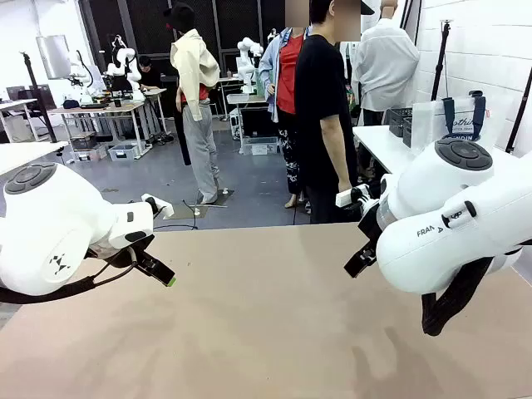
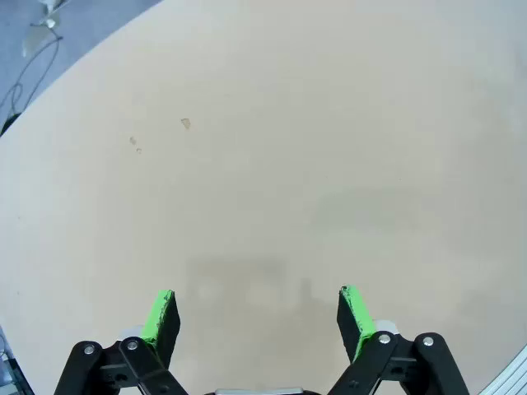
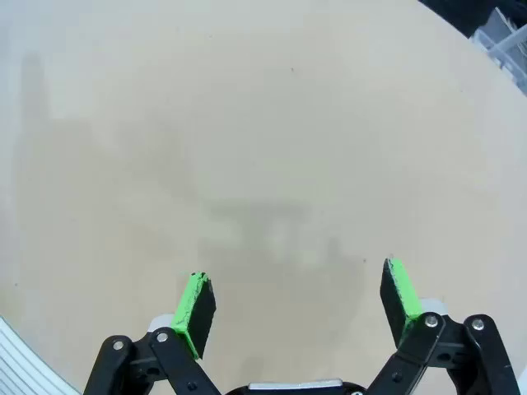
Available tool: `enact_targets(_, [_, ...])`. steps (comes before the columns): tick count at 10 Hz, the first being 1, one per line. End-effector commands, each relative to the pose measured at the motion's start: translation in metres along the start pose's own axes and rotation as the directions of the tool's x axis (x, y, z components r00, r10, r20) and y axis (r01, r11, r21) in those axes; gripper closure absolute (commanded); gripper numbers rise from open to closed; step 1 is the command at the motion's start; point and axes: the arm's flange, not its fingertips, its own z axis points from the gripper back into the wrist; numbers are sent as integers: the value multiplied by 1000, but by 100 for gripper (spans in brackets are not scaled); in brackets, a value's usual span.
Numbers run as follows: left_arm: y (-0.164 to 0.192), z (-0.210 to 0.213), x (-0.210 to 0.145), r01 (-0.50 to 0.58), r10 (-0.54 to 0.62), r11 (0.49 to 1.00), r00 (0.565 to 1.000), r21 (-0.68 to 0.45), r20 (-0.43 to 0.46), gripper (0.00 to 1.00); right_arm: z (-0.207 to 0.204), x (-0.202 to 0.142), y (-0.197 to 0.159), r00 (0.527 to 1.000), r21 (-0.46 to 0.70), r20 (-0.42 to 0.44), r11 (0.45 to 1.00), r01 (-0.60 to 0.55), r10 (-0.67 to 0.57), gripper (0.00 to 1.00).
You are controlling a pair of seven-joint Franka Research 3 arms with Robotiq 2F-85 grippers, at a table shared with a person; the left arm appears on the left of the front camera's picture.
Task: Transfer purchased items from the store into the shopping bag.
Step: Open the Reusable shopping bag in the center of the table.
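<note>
Front view had one shopping bag (image 1: 455,126), thin and floppy as I judged, best taken by its two navy straps (image 1: 479,112). It stood beside one dark basket (image 1: 400,122), whose goods were too hidden to count, on a white side table (image 1: 376,143) beyond the far right corner of the brown table (image 1: 266,332). The left gripper (image 2: 259,311) and the right gripper (image 3: 300,303) stood wide, holding nothing.

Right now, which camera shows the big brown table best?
The front view: the table fills its lower half, side to side. The left wrist view shows a patch below the open left gripper; the right wrist view, a shadowed patch below the open right gripper.
</note>
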Motion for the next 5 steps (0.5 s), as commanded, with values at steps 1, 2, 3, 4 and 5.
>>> enact_targets(1, [0,0,0,0,0,1000,1000,0,0,0,0,0,0,1000,0,0,1000,0,0,0])
enact_targets(2, [0,0,0,0,0,1000,1000,0,0,0,0,0,0,1000,0,0,1000,0,0,0])
enact_targets(3, [0,0,0,0,0,1000,1000,0,0,0,0,0,0,1000,0,0,1000,0,0,0])
enact_targets(4, [0,0,0,0,0,1000,1000,0,0,0,0,0,0,1000,0,0,1000,0,0,0])
enact_targets(5, [0,0,0,0,0,1000,1000,0,0,0,0,0,0,1000,0,0,1000,0,0,0])
